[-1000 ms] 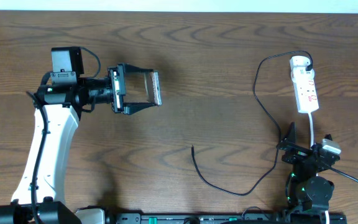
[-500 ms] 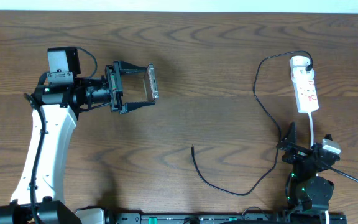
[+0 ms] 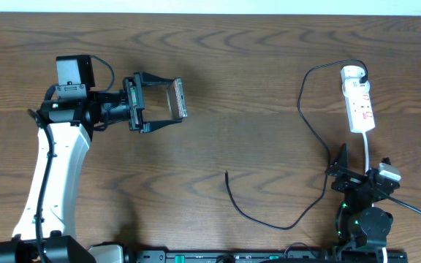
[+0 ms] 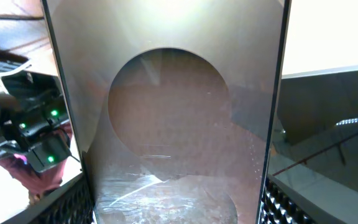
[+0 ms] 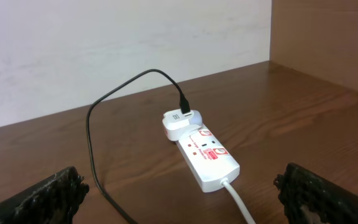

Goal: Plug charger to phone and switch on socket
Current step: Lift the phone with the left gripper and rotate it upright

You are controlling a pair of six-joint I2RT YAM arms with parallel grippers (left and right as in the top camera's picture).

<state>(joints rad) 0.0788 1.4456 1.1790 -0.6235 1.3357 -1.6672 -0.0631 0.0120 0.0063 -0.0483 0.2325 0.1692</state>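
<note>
Pinched across its width in the left gripper (image 3: pixel 172 102), over the left half of the wooden table (image 3: pixel 254 51): the phone (image 3: pixel 179 101), turned so as to show edge-on from above. In the left wrist view, the phone's glossy grey-brown face (image 4: pixel 173 112) filling the middle of the frame, with a ribbed black finger (image 4: pixel 73 202) pressed to each long edge and dim reflections of the arm in the glass. Far across on the right side of the table, well apart from the phone, the white socket (image 3: pixel 359 102) lying flat, red marks on top, a round white plug (image 3: pixel 351 72) at its far end and a white lead (image 3: pixel 370 146) trailing from its near end toward the right arm. From that round plug, the charger (image 3: pixel 301 102) – a thin black cable looping left, then down and round along the near edge, ending in a free tip on bare wood near the middle of the table, touching neither phone nor gripper. Right gripper (image 3: pixel 362 162) low at the near right edge, fingers spread wide and gripping nothing – aimed at the socket (image 5: pixel 207 155), with the charger (image 5: pixel 88 134) arching up from the plug in its wrist view.
</note>
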